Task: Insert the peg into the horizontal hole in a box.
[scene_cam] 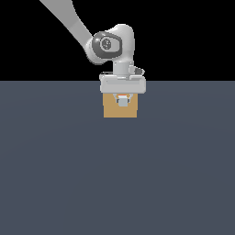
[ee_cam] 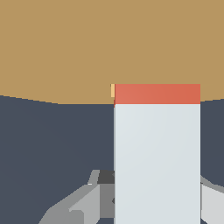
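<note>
The tan box [scene_cam: 120, 110] stands on the grey floor in the middle of the exterior view, its face toward the camera. My gripper [scene_cam: 122, 100] hangs right in front of that face and is shut on the peg [scene_cam: 122, 102], whose pale grey end points at the camera. In the wrist view the peg [ee_cam: 156, 148] runs from my fingers [ee_cam: 83, 201] to the box [ee_cam: 65, 48]. Only a short red-orange strip [ee_cam: 156, 93] shows at the box's face; the rest of the red half is inside. The hole itself is hidden by the peg.
The dark grey floor [scene_cam: 117, 174] spreads flat around the box. The white arm [scene_cam: 69, 23] comes down from the upper part of the exterior view's left.
</note>
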Robot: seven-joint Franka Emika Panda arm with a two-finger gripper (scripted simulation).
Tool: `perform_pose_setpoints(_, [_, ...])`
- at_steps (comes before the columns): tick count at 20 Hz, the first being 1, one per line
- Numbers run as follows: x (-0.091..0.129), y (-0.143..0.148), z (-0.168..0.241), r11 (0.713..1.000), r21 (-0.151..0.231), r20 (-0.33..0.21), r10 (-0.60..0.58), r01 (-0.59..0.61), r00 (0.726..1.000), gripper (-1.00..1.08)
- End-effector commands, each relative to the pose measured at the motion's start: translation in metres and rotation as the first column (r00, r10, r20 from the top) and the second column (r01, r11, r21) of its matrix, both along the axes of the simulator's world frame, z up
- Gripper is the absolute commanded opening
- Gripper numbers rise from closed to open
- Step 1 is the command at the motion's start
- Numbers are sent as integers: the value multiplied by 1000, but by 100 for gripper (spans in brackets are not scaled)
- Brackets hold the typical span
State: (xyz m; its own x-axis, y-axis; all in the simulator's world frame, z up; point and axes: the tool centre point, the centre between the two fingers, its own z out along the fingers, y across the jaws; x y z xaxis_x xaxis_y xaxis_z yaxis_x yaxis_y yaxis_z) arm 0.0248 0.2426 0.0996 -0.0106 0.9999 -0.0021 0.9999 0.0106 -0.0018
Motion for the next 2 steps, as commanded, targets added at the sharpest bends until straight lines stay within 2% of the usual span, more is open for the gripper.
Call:
perform_pose_setpoints(1, [1,8,1,1000,3,3,4,-4,1000,-100])
perform_pose_setpoints(2, [1,8,1,1000,3,3,4,-4,1000,-100])
